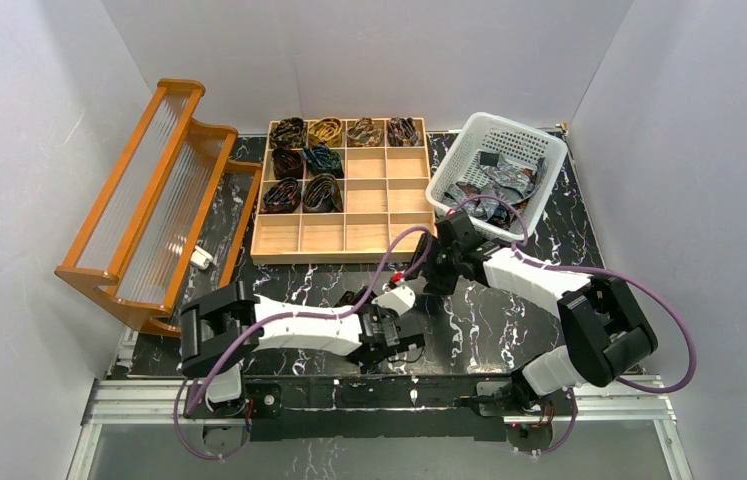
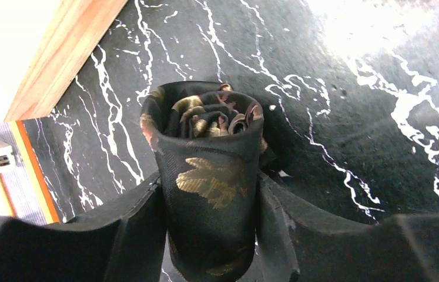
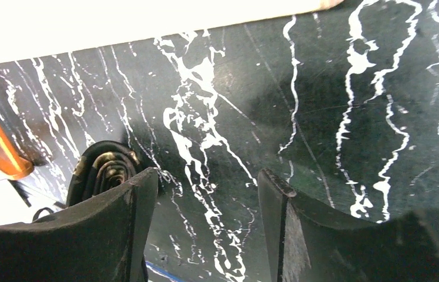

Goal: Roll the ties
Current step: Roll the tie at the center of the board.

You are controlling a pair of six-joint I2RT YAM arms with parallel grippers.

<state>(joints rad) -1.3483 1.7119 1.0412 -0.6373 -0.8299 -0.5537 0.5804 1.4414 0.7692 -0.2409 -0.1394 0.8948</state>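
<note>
The left claw (image 2: pixel 208 202) pinches a tightly coiled dark brown silky tie with gold leaf motifs (image 2: pixel 212 176) between its two matte black fingers. The coil's layered spiral end shows beyond the fingertips, over the glossy black white-veined marble surface (image 2: pixel 352 117); whether it touches the surface I cannot tell. The right claw (image 3: pixel 208 194) is spread, with nothing between its blunt fingers, near the coil, whose rounded rim shows behind one finger. Farther back, a pale wooden tray of square compartments (image 1: pixel 374 225) holds eight patterned coils (image 1: pixel 322 160) in its far left cells. Just beside the tray, a white perforated plastic basket (image 1: pixel 509 125) carries crumpled grey-silver ties (image 1: pixel 497 185).
</note>
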